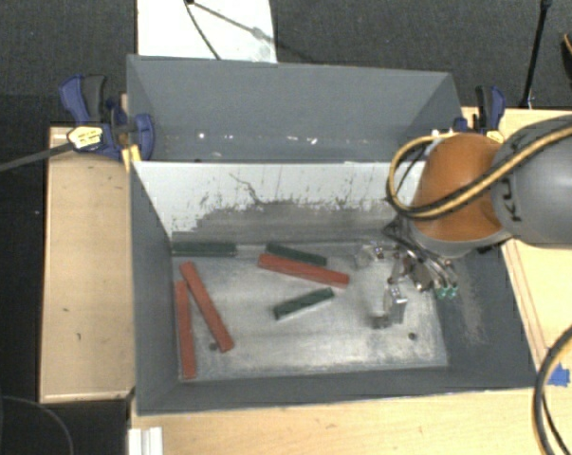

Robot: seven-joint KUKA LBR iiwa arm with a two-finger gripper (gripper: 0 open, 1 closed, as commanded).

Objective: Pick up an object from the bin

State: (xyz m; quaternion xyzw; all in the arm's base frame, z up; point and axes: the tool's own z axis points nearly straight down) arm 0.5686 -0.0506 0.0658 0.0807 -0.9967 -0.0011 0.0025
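My gripper (392, 309) hangs over the right part of the bin floor, fingers pointing down, with nothing visible between them. A short dark green stick (303, 303) lies to its left, about a hand's width away. A long red stick (303, 270) lies above that one, slanting, with another dark green stick (296, 254) just behind it.
Two red sticks (206, 306) (184, 330) lie at the bin's left side, near the left wall. A dark green stick (204, 249) rests along the back wall at left. The arm with its orange cover comes in over the bin's right rim.
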